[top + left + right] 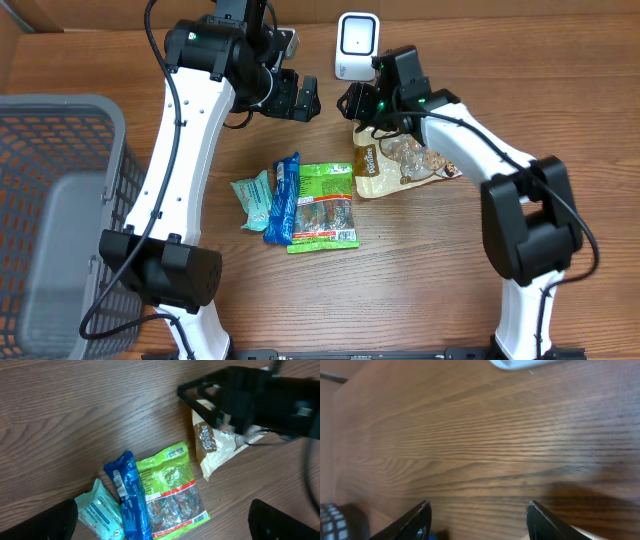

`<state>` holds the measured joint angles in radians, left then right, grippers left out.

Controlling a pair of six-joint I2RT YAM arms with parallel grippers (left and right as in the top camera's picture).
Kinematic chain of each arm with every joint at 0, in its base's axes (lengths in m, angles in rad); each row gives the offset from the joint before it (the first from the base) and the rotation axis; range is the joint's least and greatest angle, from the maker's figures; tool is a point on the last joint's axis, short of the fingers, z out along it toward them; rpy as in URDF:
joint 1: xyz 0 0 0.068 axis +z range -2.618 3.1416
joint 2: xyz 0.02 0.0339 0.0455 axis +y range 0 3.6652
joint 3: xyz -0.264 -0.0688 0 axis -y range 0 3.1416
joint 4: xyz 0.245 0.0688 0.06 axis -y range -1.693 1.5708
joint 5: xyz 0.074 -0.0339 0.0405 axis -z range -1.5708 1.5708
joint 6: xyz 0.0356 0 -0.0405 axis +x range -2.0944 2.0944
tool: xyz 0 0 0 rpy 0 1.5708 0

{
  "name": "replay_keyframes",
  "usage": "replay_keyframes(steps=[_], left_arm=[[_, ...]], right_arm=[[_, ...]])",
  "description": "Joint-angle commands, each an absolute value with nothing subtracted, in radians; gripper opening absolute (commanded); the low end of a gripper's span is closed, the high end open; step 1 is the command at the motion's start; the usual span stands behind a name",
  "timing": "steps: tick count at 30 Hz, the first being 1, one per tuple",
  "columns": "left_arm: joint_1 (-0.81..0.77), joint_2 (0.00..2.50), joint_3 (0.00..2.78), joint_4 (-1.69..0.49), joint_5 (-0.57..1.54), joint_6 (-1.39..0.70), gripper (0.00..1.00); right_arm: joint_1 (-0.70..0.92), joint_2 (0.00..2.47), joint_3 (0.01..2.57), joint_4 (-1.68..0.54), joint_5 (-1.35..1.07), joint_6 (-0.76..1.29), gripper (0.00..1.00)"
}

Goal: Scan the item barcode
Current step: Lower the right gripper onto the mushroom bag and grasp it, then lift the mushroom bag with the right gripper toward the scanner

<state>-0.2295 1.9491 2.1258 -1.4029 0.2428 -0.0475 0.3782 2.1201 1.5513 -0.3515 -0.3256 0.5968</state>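
Observation:
A white barcode scanner (357, 45) stands at the back of the wooden table, and its edge shows at the top of the right wrist view (520, 362). A tan snack pouch (385, 165) (215, 442) lies flat in front of it. My right gripper (358, 103) (478, 505) hovers just over the pouch's top end, open, with only bare wood between its fingers. My left gripper (300, 97) (162, 507) hangs wide open and empty to the left of the scanner, high above the packs.
Side by side in the middle lie a teal wipes pack (255, 200) (97, 512), a blue pack (283, 198) (130, 495) and a green pack (325, 205) (170, 490). A grey mesh basket (60, 200) fills the left edge.

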Motion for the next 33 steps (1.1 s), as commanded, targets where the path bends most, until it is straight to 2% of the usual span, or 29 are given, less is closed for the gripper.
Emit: replay_keyframes(steps=[1, 6, 9, 14, 24, 28, 33], left_arm=[[-0.236, 1.952, 2.142, -1.402, 0.252, -0.022, 1.00], [-0.236, 1.952, 2.142, -1.402, 0.252, -0.022, 1.00], [-0.236, 1.952, 2.142, -1.402, 0.252, -0.022, 1.00], [-0.236, 1.952, 2.142, -1.402, 0.252, -0.022, 1.00], [-0.236, 1.952, 2.142, -1.402, 0.252, -0.022, 1.00], [-0.236, 1.952, 2.142, -1.402, 0.252, -0.022, 1.00], [-0.236, 1.952, 2.142, -1.402, 0.252, -0.022, 1.00]], right_arm=[[0.374, 2.160, 1.559, -0.345, -0.331, 0.711, 0.59], [0.370, 2.162, 1.559, -0.488, -0.415, 0.705, 0.59], [0.351, 2.162, 1.560, -0.636, -0.524, 0.627, 0.54], [0.310, 2.158, 1.600, -0.815, -0.558, 0.494, 0.52], [0.199, 2.104, 1.888, -1.166, -0.590, 0.175, 0.53], [0.138, 2.096, 2.021, -1.308, -0.550, 0.017, 0.65], [0.073, 2.101, 2.007, -1.368, -0.300, -0.035, 0.80]])
